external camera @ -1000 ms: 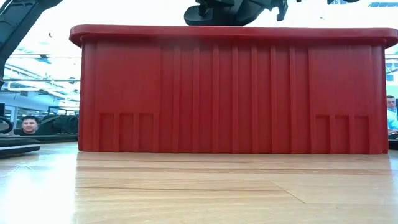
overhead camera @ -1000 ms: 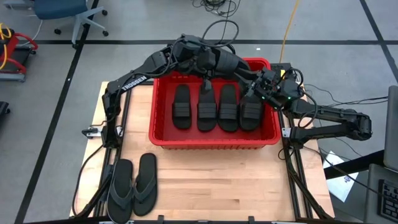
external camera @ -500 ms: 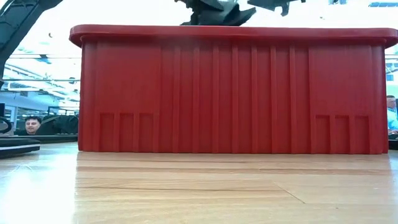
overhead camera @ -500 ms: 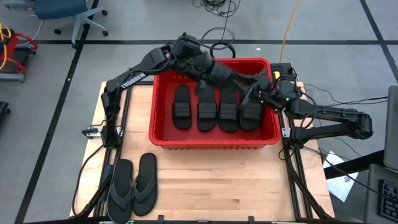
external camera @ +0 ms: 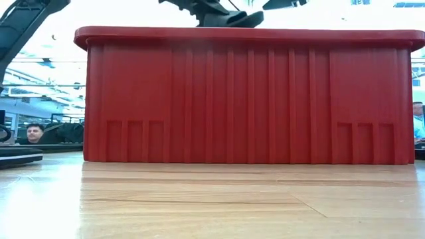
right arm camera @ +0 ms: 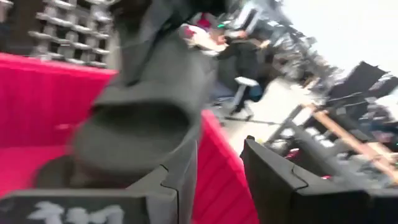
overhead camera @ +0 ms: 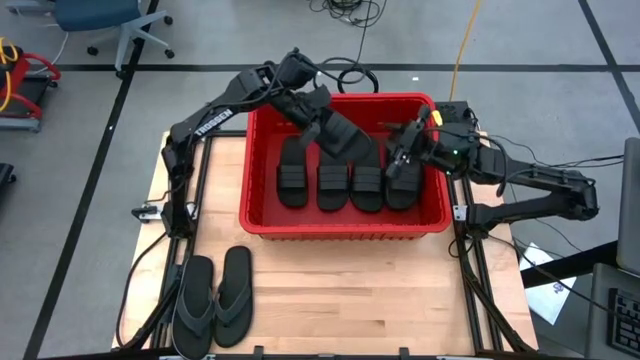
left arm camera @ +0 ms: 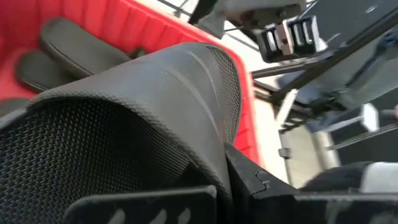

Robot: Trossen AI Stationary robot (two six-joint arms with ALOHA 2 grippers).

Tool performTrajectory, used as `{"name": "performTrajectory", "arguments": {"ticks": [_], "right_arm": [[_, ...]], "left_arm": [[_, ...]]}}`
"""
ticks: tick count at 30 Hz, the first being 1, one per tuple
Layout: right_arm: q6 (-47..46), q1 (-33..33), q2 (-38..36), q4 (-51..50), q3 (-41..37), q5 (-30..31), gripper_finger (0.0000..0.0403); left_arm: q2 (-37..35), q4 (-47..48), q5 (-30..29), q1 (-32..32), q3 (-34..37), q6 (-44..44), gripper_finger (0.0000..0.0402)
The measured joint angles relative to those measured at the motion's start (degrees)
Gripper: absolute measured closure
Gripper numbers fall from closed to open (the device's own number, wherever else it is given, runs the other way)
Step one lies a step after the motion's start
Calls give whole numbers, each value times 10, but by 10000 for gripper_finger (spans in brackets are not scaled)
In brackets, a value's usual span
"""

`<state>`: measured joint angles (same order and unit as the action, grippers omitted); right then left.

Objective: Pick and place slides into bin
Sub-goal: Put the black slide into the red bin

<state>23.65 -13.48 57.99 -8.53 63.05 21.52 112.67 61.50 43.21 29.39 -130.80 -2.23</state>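
Note:
The red bin (overhead camera: 262,215) stands mid-table with several black slides (overhead camera: 366,185) lying side by side on its floor. My left gripper (overhead camera: 312,112) reaches in over the bin's far left corner and is shut on another black slide (overhead camera: 342,135), which juts out over the row. My right gripper (overhead camera: 403,155) hovers open over the bin's right part, level, with nothing between its fingers (right arm camera: 177,180); the held slide (right arm camera: 143,118) shows just ahead of it. Two dark grey flip-flops (overhead camera: 215,290) lie flat on the table's near left. My left gripper pinches the slide at one end (left arm camera: 214,171) between its two fingers (left arm camera: 264,186), which come slanting down from the bin's far left. The slide sticks out past the fingers toward the bin's middle, tilted and lifted clear of the slides below.
The bin's tall front wall (external camera: 246,99) fills the low view; only the held slide and arm (external camera: 212,13) show above its rim. Bare wood lies between the bin and the table's near edge. Cables trail on the floor behind the table; a person sits far off in the room.
My left gripper has carried the slide from along the bin's far rim toward the bin's middle and slightly down, rolling its wrist; the slide has swung from lying along the rim to pointing slantwise over the row. My right gripper has rolled about its own line.

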Motion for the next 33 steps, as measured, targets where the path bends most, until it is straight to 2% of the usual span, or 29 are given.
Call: {"name": "performTrajectory", "arguments": {"ticks": [4, 8, 12, 21, 33], "right_arm": [[41, 1, 23, 9, 16, 11, 267], [37, 2, 40, -1, 20, -33, 253], [40, 9, 52, -11, 21, -32, 241], [115, 16, 77, -8, 22, 33, 225], [196, 14, 91, -12, 21, 37, 226]], "left_arm": [[12, -11, 25, -2, 0, -20, 401], [20, -26, 24, -4, 0, -27, 401], [26, -47, 25, -4, 0, -53, 401], [37, -70, 31, -15, 0, -87, 401], [37, -54, 36, -21, 0, -90, 401]]}}
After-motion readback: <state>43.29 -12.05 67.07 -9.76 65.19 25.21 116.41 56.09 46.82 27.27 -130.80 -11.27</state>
